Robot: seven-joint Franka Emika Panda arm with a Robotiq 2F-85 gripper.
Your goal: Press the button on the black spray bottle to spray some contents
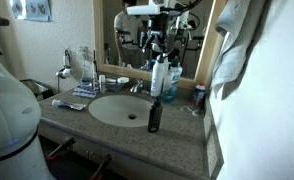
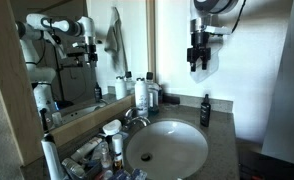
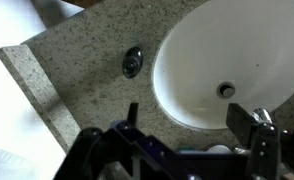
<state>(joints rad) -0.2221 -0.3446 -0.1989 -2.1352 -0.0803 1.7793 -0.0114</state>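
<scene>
The black spray bottle (image 1: pixel 154 116) stands upright on the speckled counter beside the sink, and it also shows in an exterior view (image 2: pixel 205 111). Its button (image 2: pixel 205 97) is the narrow black top. The wrist view looks down on the bottle's top (image 3: pixel 133 63), to the left of the white basin (image 3: pixel 227 50). My gripper (image 2: pixel 197 68) hangs well above the bottle, clear of it. Its two fingers are spread apart and empty in the wrist view (image 3: pixel 194 125). The bottle lies ahead of the left finger, not between the fingers.
White bottles (image 1: pixel 159 78) and a blue-tinted bottle (image 1: pixel 174 85) stand behind the faucet (image 1: pixel 137 88) at the mirror. Toiletries (image 2: pixel 97 150) crowd the counter beside the basin. A towel (image 1: pixel 237 50) hangs at one side. The counter edge (image 3: pixel 27 80) runs close to the black bottle.
</scene>
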